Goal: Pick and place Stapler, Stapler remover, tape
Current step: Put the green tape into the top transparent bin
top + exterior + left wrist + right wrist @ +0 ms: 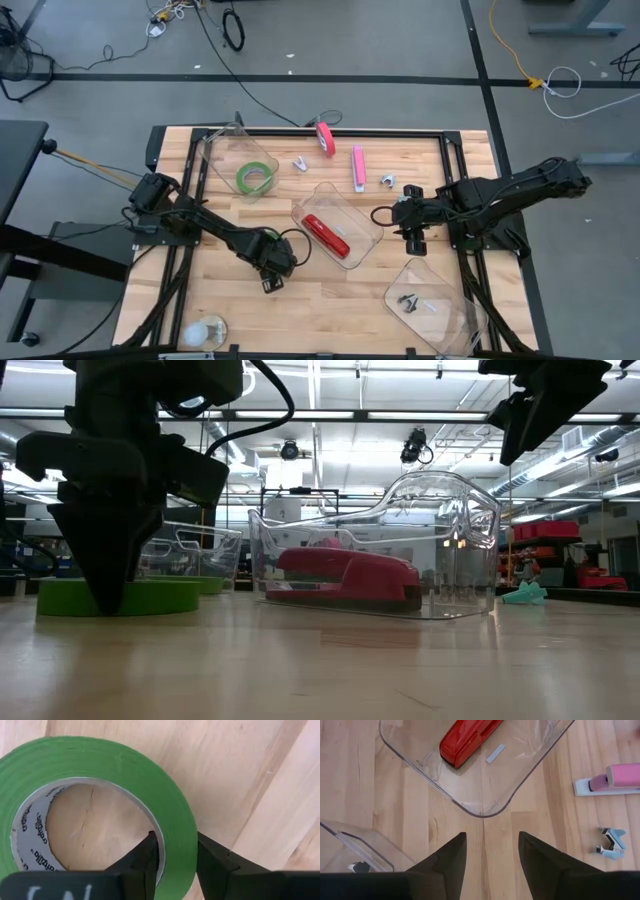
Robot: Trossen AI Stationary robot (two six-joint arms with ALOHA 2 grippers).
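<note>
From above, the left gripper (pixel 272 276) is low on the near-left part of the table (pixel 330 300), while the right gripper (pixel 415 240) waits on the right with its fingers apart and nothing in them, near the clear bin (pixel 372 222) that holds the red stapler (pixel 327 236). From table height, the left gripper (pixel 105 595) stands down on the green tape (pixel 160 597). From the left wrist, one finger (pixel 145 857) is inside the roll (pixel 170 800) and one outside, partly closed around its wall; I think the tape step is on now, and next comes squeezing tight, then lifting straight up.
</note>
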